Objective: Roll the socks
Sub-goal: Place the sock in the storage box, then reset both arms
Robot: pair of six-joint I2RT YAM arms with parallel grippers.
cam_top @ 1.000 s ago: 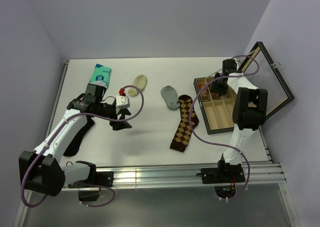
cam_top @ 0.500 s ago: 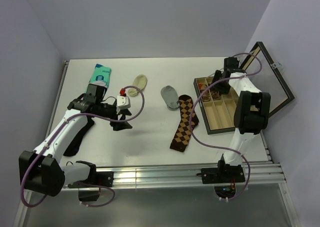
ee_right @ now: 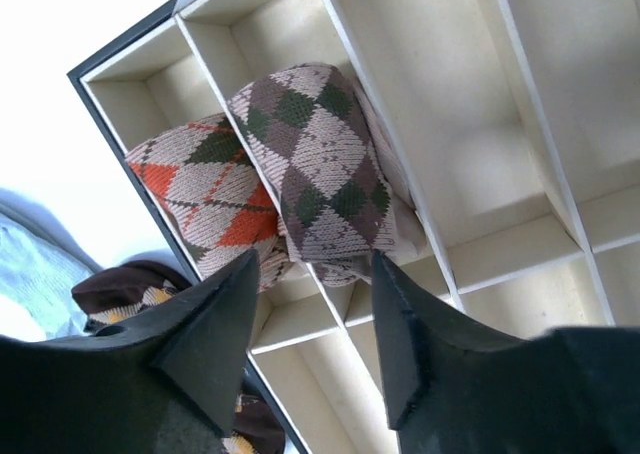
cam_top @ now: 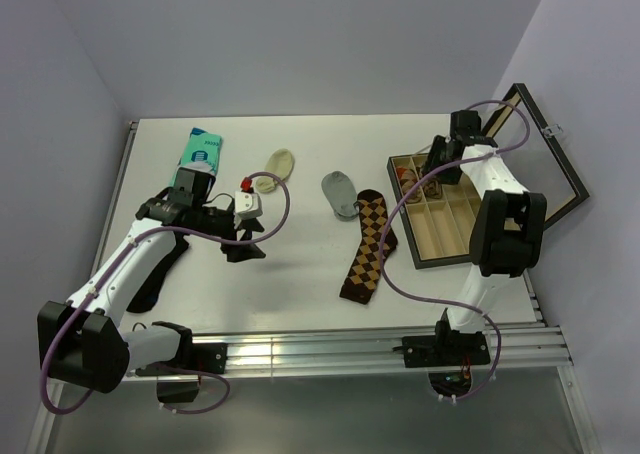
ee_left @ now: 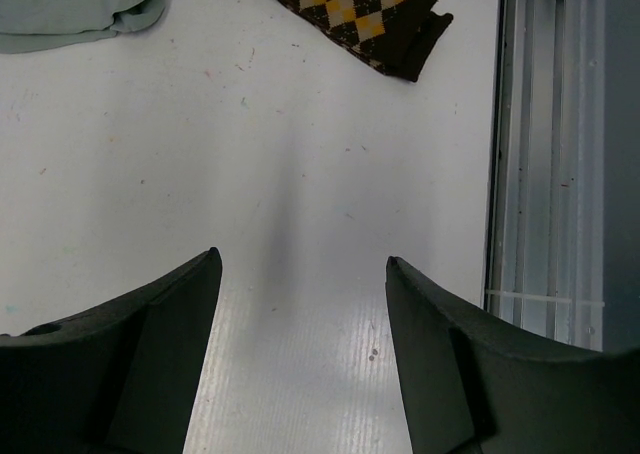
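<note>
White tabletop (cam_top: 300, 154), lilac walls (cam_top: 300, 34), argyle socks (cam_top: 367, 249) flat; left fingers (ee_left: 130, 364), right fingers (ee_right: 190, 344) apart, empty.

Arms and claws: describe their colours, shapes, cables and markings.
The left arm and right arm have white links, black joints and looping purple cables. The left claw and right claw each have two broad black fingers. A red spot marks the left wrist.

You saw the long sock (cam_top: 368, 249) dark brown with tan-and-orange argyle diamonds, the grey sock (cam_top: 339, 191) and cream sock (cam_top: 278, 167) plain.
</note>
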